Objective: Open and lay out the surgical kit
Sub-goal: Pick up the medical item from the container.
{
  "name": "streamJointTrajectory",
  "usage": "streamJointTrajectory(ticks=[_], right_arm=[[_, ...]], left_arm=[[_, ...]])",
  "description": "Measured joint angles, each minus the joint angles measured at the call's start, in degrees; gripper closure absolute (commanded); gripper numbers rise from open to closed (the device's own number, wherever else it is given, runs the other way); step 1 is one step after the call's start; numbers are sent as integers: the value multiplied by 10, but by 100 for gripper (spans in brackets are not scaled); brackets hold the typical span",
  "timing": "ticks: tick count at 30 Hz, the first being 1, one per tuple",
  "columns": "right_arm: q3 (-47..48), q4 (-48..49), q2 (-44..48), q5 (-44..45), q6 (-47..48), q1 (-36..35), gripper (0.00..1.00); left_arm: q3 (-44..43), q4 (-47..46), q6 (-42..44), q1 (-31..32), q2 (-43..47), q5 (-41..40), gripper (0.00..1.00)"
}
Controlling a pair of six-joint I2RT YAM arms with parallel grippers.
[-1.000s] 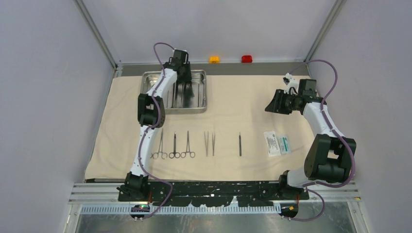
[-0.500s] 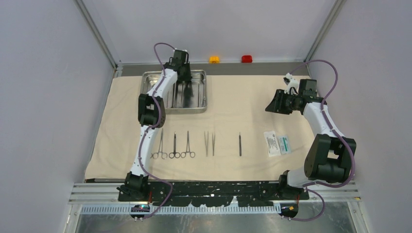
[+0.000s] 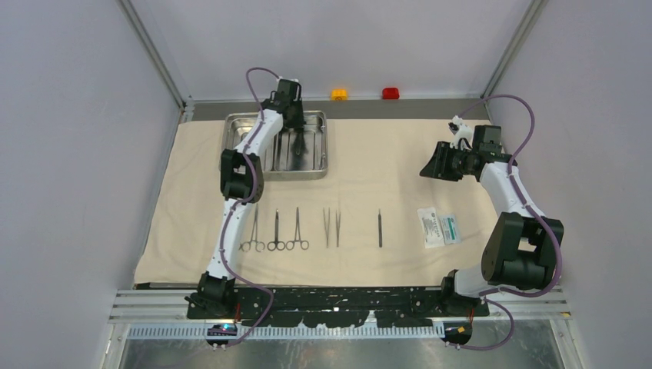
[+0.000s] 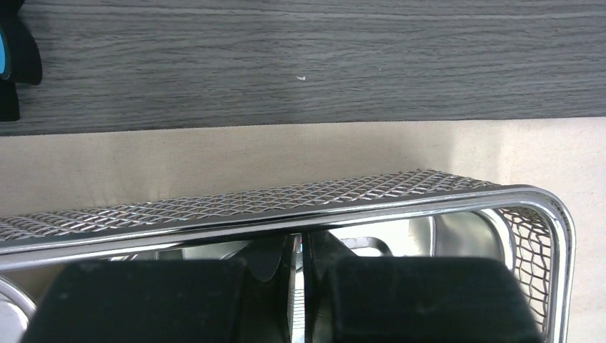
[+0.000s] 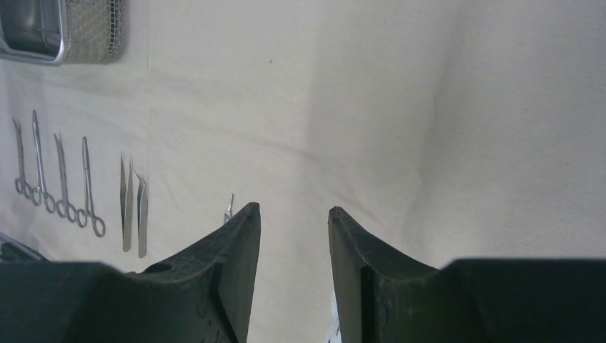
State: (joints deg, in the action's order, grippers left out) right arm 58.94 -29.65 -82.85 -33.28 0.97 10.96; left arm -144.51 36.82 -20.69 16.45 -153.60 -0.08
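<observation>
The surgical kit lies opened on the tabletop, its beige cloth wrap spread flat. Nearest the arm bases, a row runs left to right: four ring-handled instruments, two tweezers, a thin straight tool and a white-and-green packet. Beyond them the right gripper hovers over bare cloth, jaws moderately apart and empty. Farthest, the left gripper reaches into the steel tray, jaws pinched narrow on a thin metal strip.
</observation>
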Motion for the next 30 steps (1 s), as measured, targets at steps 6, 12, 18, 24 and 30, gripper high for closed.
streamJointTrajectory(ticks=[6,12,18,24,30], right_arm=[[0,0,0,0,0,0,54],[0,0,0,0,0,0,54],[0,0,0,0,0,0,54],[0,0,0,0,0,0,54],[0,0,0,0,0,0,54]], left_arm=[[-19,3,2,1,-11,-8,95],[-19,3,3,1,-11,-9,83],[-12,-4,3,3,-10,-9,77],[12,-19,3,3,3,-9,75],[26,-22,3,3,10,-9,76]])
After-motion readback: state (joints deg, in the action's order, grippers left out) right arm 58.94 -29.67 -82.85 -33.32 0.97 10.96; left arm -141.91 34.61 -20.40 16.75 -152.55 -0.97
